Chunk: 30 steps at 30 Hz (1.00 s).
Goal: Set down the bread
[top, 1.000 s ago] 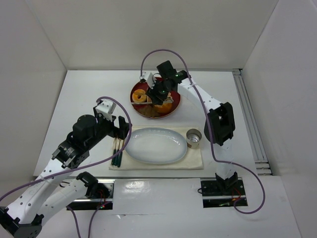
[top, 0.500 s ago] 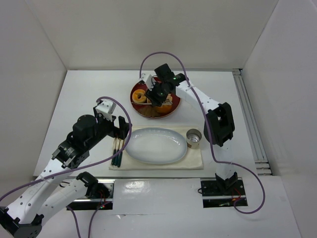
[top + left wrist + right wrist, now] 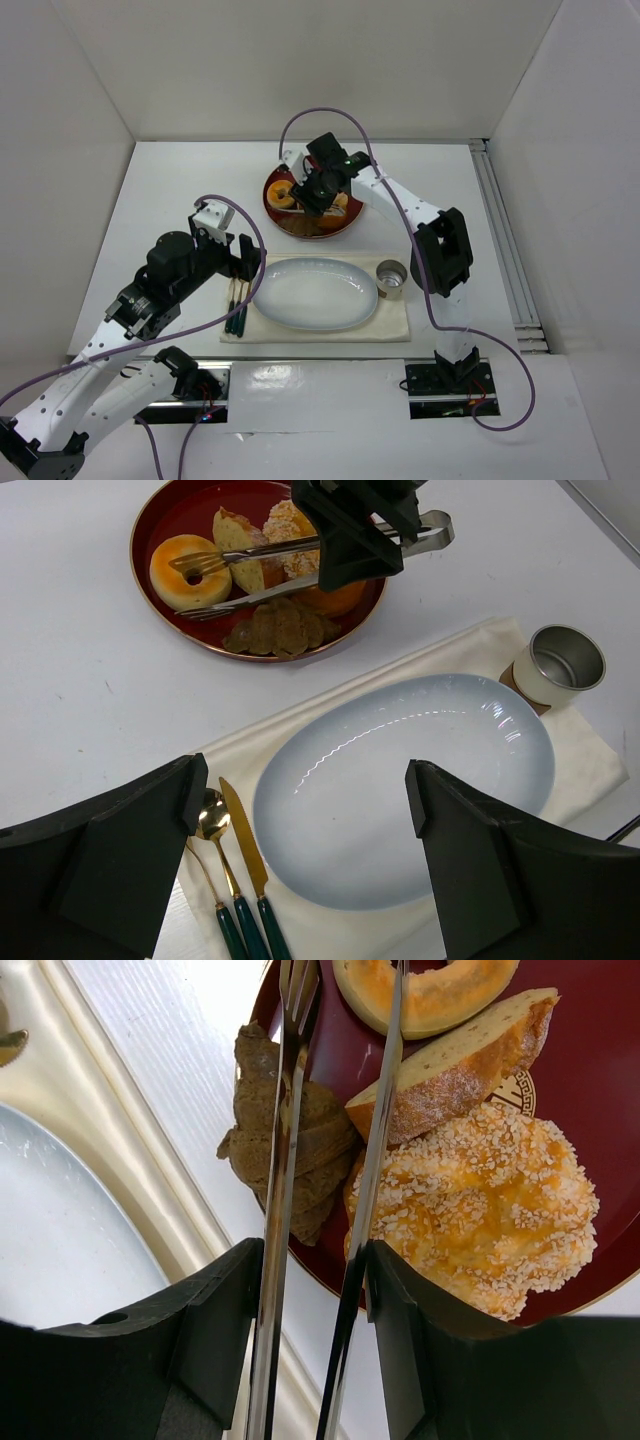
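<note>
The jaws of the right gripper (image 3: 320, 1350) are pinched on metal tongs (image 3: 279, 1210); ahead of them, one tong arm crosses the bread (image 3: 440, 995), while the other passes beside it. Caught so off-centre, it could be squeezed out sideways. From the left wrist, the jaws of the left gripper (image 3: 310, 860) are seen spread. From above, the right gripper is found nearer the bread than a second ago.

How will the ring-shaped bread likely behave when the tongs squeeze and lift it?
Probably light: the bread is a small ring with a centre hole. Likely soft, so the narrow metal tongs could dent it if squeezed hard. Its rounded crust might slip between the tips. Lying flat in the red tray, it seems unlikely to roll.
</note>
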Motion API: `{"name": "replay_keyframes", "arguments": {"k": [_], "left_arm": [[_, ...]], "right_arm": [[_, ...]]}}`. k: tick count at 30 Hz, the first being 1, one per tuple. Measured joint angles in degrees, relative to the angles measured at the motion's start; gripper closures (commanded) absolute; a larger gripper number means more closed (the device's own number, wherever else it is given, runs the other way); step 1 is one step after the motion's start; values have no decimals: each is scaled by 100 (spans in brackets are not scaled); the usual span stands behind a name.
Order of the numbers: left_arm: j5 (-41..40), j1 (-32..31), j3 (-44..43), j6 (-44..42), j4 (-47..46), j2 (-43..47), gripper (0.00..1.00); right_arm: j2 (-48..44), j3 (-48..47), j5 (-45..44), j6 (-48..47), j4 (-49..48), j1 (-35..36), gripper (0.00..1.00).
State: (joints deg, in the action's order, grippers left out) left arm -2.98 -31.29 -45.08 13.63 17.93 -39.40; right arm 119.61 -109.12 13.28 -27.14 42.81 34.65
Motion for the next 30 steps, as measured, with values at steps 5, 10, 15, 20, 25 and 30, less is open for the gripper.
{"name": "replay_keyframes", "arguments": {"k": [5,10,15,20,25,30], "left_arm": [[-2,0,0,0,0,0,0],[-2,0,0,0,0,0,0],[-2,0,0,0,0,0,0],[-2,0,0,0,0,31,0],[-2,0,0,0,0,57,0],[-4,0,0,-2,0,57,0]], "right_arm": [[0,-4,-114,81,7,63,49],[0,-61,-203,162,79,107,60],[7,-190,-238,243,190,149,67],[9,-199,-271,267,227,190,77],[9,-199,-308,313,243,199,93],[9,-192,-321,332,236,199,94]]}}
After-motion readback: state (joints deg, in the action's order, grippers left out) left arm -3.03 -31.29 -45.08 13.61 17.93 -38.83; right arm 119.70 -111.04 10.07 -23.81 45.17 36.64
